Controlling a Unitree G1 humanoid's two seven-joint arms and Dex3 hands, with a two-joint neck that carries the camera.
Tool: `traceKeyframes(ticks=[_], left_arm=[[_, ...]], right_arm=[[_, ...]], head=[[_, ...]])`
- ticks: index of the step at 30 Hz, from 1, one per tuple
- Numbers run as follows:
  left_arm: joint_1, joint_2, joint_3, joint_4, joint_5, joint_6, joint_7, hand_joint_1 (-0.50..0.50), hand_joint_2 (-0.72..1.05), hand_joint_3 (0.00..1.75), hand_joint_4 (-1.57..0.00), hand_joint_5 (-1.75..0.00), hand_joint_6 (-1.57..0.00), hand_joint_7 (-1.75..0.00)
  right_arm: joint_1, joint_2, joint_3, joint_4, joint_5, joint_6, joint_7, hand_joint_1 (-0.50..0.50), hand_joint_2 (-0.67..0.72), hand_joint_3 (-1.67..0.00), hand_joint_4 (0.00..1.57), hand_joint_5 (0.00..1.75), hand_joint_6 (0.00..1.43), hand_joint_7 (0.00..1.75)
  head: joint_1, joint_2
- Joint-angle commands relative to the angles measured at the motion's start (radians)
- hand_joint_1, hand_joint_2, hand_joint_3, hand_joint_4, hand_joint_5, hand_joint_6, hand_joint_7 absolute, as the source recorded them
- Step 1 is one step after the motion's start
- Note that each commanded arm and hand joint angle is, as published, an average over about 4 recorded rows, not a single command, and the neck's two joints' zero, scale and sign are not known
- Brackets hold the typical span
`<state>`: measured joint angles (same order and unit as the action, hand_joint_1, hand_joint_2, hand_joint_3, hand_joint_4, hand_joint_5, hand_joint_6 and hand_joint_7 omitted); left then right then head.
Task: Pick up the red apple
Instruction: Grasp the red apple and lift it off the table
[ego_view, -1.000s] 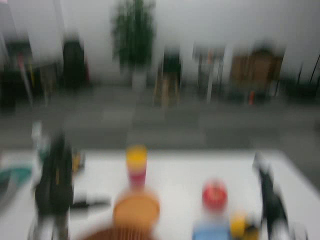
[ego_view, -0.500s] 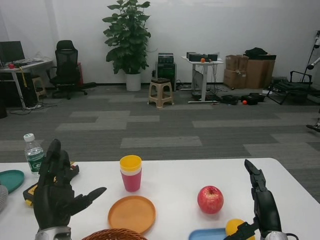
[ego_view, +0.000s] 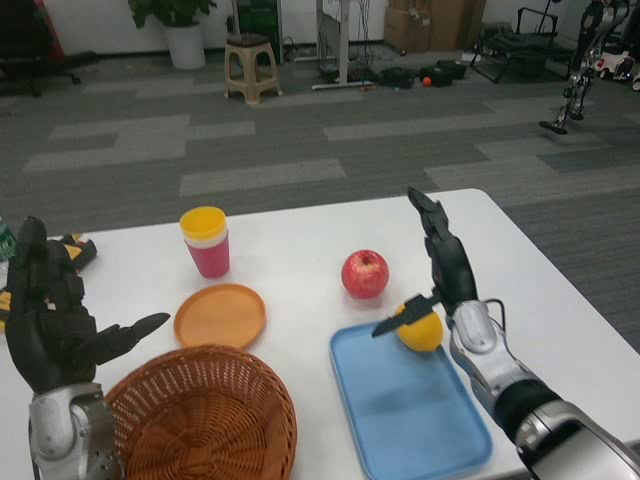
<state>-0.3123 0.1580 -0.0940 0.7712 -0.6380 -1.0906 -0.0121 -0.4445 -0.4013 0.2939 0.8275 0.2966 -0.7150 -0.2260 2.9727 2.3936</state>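
Our right hand (ego_view: 441, 268) hangs upright over the white worktop (ego_view: 300, 240), fingers apart and straight, thumb jutting toward nine o'clock, holding nothing. The thumb tip crosses in front of a round yellow-orange fruit (ego_view: 423, 331) that sits at the far right corner of a flat light-blue plastic tray (ego_view: 410, 415); we cannot tell whether thumb and fruit touch.

At about ten o'clock from this hand, just beside it but apart, the shiny red apple (ego_view: 365, 273) stands on the bare worktop, stem up, just beyond the tray's far edge. No hand touches it.

Our left hand (ego_view: 50, 325) is raised at the near left, well apart from the apple, fingers spread and upright, thumb pointing toward three o'clock, also empty.

Between the two hands, at four o'clock from the left hand, we see a round woven brown wicker basket (ego_view: 205, 425). At twelve o'clock from the basket lies a flat round orange plate (ego_view: 220, 315), just touching or just short of the basket rim; which, we cannot tell. Farther at twelve o'clock stands a pink plastic cup with a yellow cup stacked in it (ego_view: 205, 241). A black-and-yellow object (ego_view: 74, 251) shows behind the left hand at the worktop's left edge.
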Motion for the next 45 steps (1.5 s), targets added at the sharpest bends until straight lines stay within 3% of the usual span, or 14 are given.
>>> traceKeyframes(ticks=[1,6,14,19,26,32,38,45], left_arm=[[0.010,0.008,0.000,0.055,0.010,0.005,-0.016,-0.50,-0.55,0.09,0.00,0.00,-0.33,0.00],[0.009,0.013,-0.002,0.104,0.015,0.006,-0.029,-0.50,-0.72,0.09,0.00,0.00,-0.31,0.00],[-0.014,0.014,-0.023,0.155,0.021,0.011,-0.037,-0.50,-0.72,0.09,0.00,0.00,-0.31,0.00],[-0.023,0.014,-0.042,0.164,0.021,0.013,-0.040,-0.50,-0.66,0.09,0.00,0.00,-0.31,0.00],[-0.033,0.014,-0.073,0.175,0.019,0.014,-0.042,-0.50,-0.72,0.09,0.00,0.00,-0.33,0.00],[-0.039,0.011,-0.081,0.187,0.016,0.014,-0.042,-0.50,-0.72,0.09,0.00,0.00,-0.34,0.00],[-0.039,0.002,-0.084,0.189,0.016,0.014,-0.044,-0.50,-0.72,0.09,0.00,0.00,-0.34,-0.02],[-0.039,-0.008,-0.094,0.189,0.017,0.014,-0.048,-0.50,-0.72,0.09,0.00,0.00,-0.34,-0.02]], right_arm=[[-0.070,-0.002,0.026,0.042,-0.007,0.011,0.004,-0.45,0.22,0.00,0.00,0.00,0.00,0.35],[-0.149,0.021,0.064,0.111,-0.037,0.022,-0.001,-0.46,0.25,-0.02,0.00,0.00,0.00,0.35],[-0.368,0.095,0.187,0.397,-0.083,0.090,-0.049,-0.46,0.25,-0.04,0.00,0.00,0.00,0.35],[-0.442,0.145,0.197,0.533,-0.111,0.151,-0.059,-0.46,0.28,0.00,0.00,0.00,0.00,0.35],[-0.486,0.181,0.195,0.619,-0.198,0.250,-0.121,-0.46,0.19,-0.06,0.00,0.00,0.00,0.35],[-0.489,0.180,0.195,0.537,-0.414,0.407,-0.202,-0.46,0.01,-0.08,0.00,0.00,0.00,0.31],[-0.507,0.189,0.194,0.537,-0.486,0.485,-0.203,-0.47,-0.10,-0.12,0.00,0.00,0.00,0.28],[-0.519,0.196,0.195,0.535,-0.621,0.557,-0.218,-0.48,-0.11,-0.16,0.00,0.00,0.00,0.28]], head=[[-0.012,-0.007],[-0.037,-0.004],[-0.077,-0.003],[-0.099,0.000],[-0.120,0.011],[-0.117,0.004],[-0.121,0.009],[-0.133,0.016]])
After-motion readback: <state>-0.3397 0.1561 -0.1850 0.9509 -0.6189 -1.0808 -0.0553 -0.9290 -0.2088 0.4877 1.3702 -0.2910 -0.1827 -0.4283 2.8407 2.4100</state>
